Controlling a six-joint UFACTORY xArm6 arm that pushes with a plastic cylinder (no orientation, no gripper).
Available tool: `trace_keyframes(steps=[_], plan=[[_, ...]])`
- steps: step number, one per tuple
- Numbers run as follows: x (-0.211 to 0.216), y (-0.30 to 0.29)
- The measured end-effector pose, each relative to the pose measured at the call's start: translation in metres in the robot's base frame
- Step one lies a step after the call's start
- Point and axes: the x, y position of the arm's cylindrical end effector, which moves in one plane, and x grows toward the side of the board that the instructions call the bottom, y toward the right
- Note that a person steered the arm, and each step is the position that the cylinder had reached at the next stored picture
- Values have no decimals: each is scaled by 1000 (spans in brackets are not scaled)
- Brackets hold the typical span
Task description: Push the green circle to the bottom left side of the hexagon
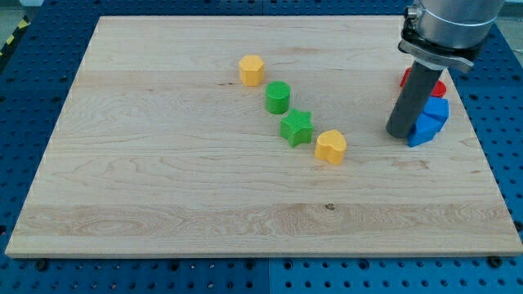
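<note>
Claw: none fitted, bare rod, my tip (400, 135) grips nothing, just beside blue block (429, 121) | green circle (278, 98): well apart toward view's left, slightly up | yellow hexagon (252, 70): up-left beyond circle | table (163, 204)

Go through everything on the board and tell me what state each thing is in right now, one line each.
my tip: on the board, beside the blue blocks.
green circle: untouched, right below the yellow hexagon.
green star: between circle and yellow heart.
blue blocks: clustered together.
red block: partly hidden.
</note>
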Motion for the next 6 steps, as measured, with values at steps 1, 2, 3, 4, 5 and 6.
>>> trace_keyframes(steps=[1,2,3,4,5,6], plan=[[1,7],[15,4],[24,-17],[26,-41],[5,-63],[-17,-86]])
